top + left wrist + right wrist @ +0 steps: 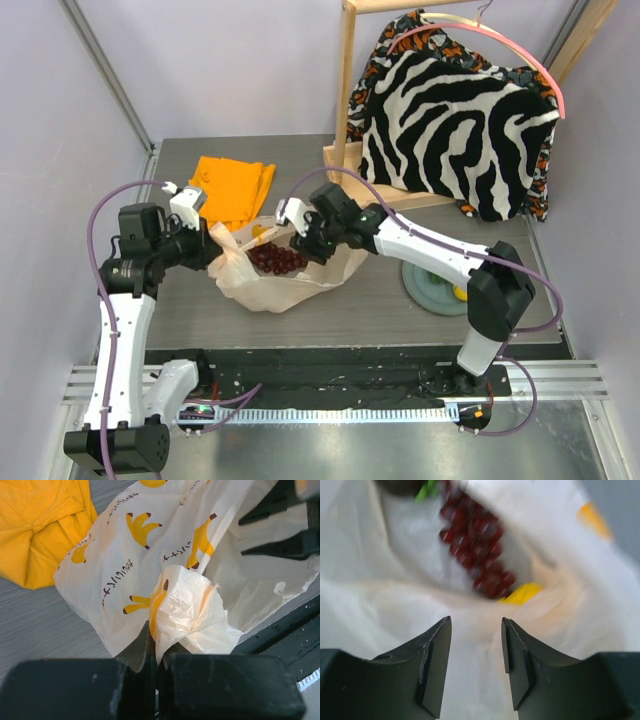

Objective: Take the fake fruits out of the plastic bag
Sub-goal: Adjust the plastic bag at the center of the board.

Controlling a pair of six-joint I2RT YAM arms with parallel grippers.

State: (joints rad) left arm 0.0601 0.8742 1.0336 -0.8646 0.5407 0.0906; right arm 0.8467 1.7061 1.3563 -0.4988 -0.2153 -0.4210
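Note:
The plastic bag [262, 283] lies crumpled on the table's middle, its mouth open upward. My left gripper [214, 247] is shut on a bunched fold of the bag's left rim [182, 605], the jaws pinching thin plastic. A bunch of dark red grapes [277, 258] lies inside the bag. My right gripper [300, 238] hovers open over the bag's mouth, with nothing between its fingers. In the right wrist view the grapes [475, 555] lie just ahead of that gripper [475, 622], beside a yellow fruit [522, 594] and a green bit [423, 491] at the top edge.
A folded orange cloth [232, 187] lies behind the bag. A zebra-patterned garment [450, 125] hangs on a wooden rack [348, 90] at the back right. A green plate [428, 283] holding a yellow fruit [458, 293] sits under the right arm.

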